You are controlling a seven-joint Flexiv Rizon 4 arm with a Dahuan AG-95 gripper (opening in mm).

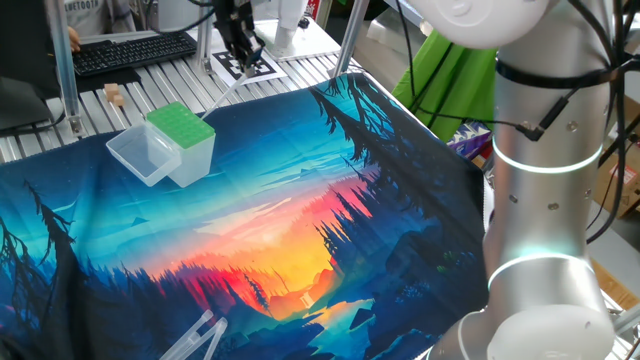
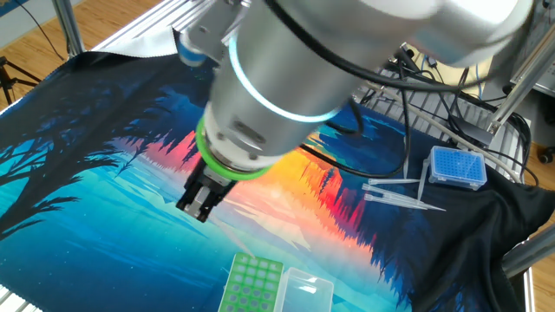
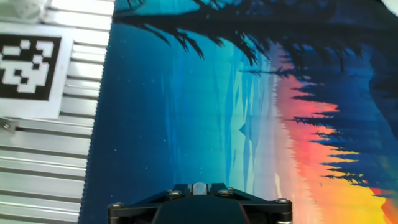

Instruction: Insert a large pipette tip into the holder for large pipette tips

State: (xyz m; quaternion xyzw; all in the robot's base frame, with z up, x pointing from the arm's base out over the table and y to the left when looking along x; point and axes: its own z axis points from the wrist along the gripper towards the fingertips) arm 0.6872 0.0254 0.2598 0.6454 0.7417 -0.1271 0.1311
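Fingers [image 1: 245,62] are pinching the thin translucent tapered pipette tip [image 1: 226,88] up in the air, green-topped frosted holder box [image 1: 183,137] sits just below and beside them, so insertion's still left.

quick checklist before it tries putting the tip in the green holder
1. Tip held: ok. The gripper is shut on the large pipette tip.
2. Lid open: ok. The clear lid is folded back and the green top of the holder is exposed.
3. Gripper above holder: not ok. It is off to one side in both fixed views.
4. Tip upright: not ok. It slants toward the holder.
5. Free hole: cannot tell.
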